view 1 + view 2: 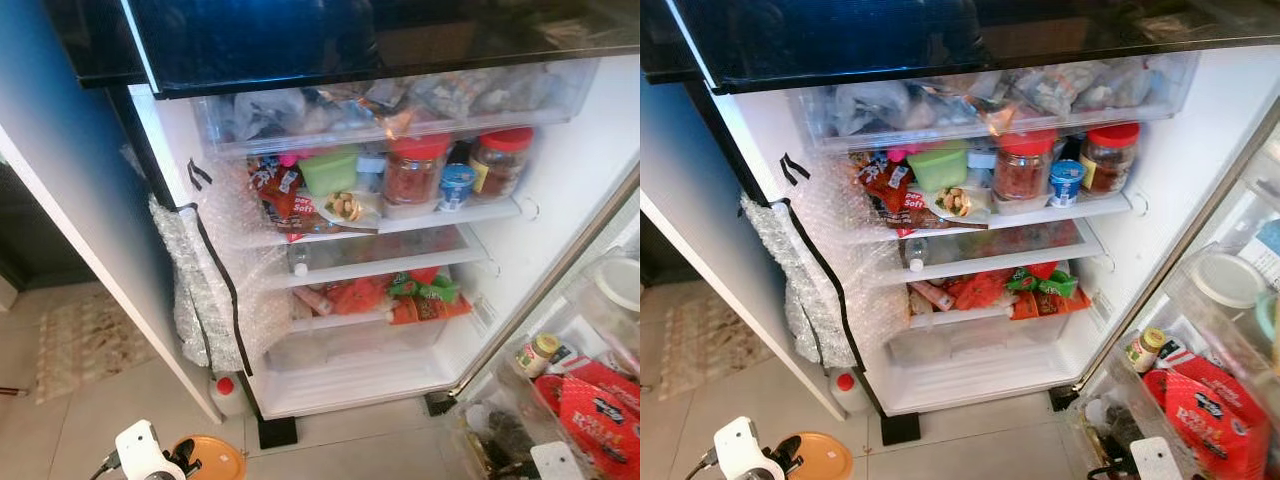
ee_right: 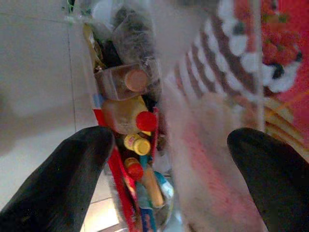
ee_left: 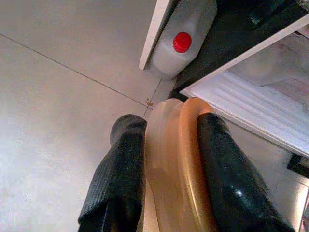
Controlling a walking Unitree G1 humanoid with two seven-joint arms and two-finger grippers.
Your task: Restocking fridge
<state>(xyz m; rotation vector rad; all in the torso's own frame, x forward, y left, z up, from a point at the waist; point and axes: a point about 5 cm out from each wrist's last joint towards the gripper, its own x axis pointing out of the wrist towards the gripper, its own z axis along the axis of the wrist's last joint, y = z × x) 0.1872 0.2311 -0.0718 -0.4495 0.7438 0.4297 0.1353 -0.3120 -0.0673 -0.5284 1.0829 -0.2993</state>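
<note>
Your left end effector point(image 3: 164, 164) pinches a pale tub with an orange lid point(image 3: 178, 159) low by the open fridge point(image 1: 560, 190), your right end effector point(image 2: 164, 159) stands spread over the door bin point(image 1: 1225, 345), so next you probably lift the tub toward a shelf point(image 1: 400, 220).

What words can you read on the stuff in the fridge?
"Soft": on the red packet on the upper shelf; only that word is clear.
Red bag in the door: white marks, too blurred to read.
Jar labels and blue tub: too small to read.
</note>
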